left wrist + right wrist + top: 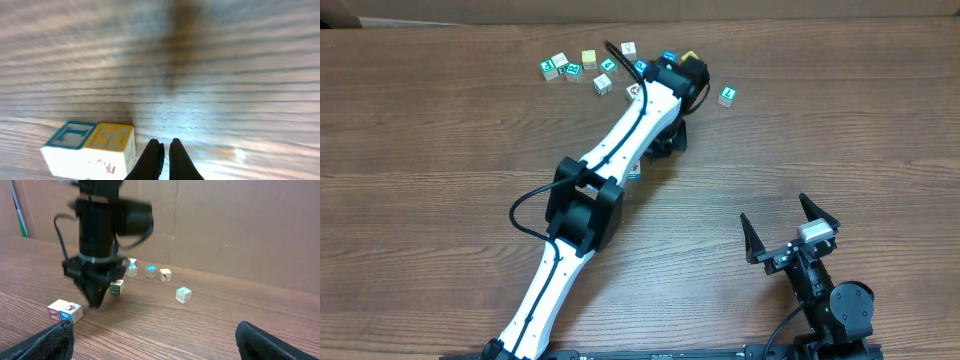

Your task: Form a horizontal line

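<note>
Row of cubes [89, 145]: two, edge to edge, teal side beside yellow-orange side, near the middle of the surface [440, 150]. From overhead it was mostly hidden under the left arm [620, 140]. Letters on the coloured sides blurred but partly readable. Left fingers [165, 144] pressed together, empty, just beside the yellow-sided cube; contact unclear. Loose cubes [603, 84] lay scattered along the far edge, a single cube [727, 96] apart to their right. Right fingers [772, 207] spread wide, holding nothing, toward the near right corner.

Paired cubes [90, 149]: characters partly legible
</note>
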{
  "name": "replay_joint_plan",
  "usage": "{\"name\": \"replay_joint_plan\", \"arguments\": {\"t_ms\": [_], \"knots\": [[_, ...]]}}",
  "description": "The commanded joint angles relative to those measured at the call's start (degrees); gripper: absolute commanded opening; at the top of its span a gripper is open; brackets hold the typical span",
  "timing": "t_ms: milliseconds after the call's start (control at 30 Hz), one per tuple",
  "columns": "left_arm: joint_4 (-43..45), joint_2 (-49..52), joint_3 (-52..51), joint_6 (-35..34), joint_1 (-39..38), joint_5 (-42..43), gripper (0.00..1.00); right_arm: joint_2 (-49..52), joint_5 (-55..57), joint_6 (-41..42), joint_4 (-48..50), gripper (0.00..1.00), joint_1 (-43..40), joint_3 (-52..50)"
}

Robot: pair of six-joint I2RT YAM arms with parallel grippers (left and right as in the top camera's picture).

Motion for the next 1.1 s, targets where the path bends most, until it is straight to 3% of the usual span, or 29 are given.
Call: {"name": "replay_joint_plan", "arguments": {"t_ms": [0, 200, 300, 667, 1067], "knots": [[-2.60, -2.71, 8.48, 1.62, 2.71, 0.83, 0.04, -0.68, -0.11, 0.00, 0.17, 1.00, 0.26, -0.61], [-9.60, -2.82, 20.02, 3.56, 8.61, 0.98, 0.04, -0.68, -0.11, 0.00, 0.17, 1.00, 0.26, -0.61], [-9.60, -3.69, 21.64, 7.65, 12.63, 5.25, 0.04, -0.68, -0.11, 0.00, 0.17, 1.00, 0.26, -0.61], [-9.60, -4.04, 20.59, 10.21, 27.85, 7.93, 0.04, -0.68, -0.11, 0.00, 0.17, 1.00, 0.26, -0.61], [-9.60, -4.04, 11.74, 13.88, 39.43, 7.93, 0.04, -0.68, -0.11, 0.00, 0.17, 1.00, 0.26, -0.61]]}}
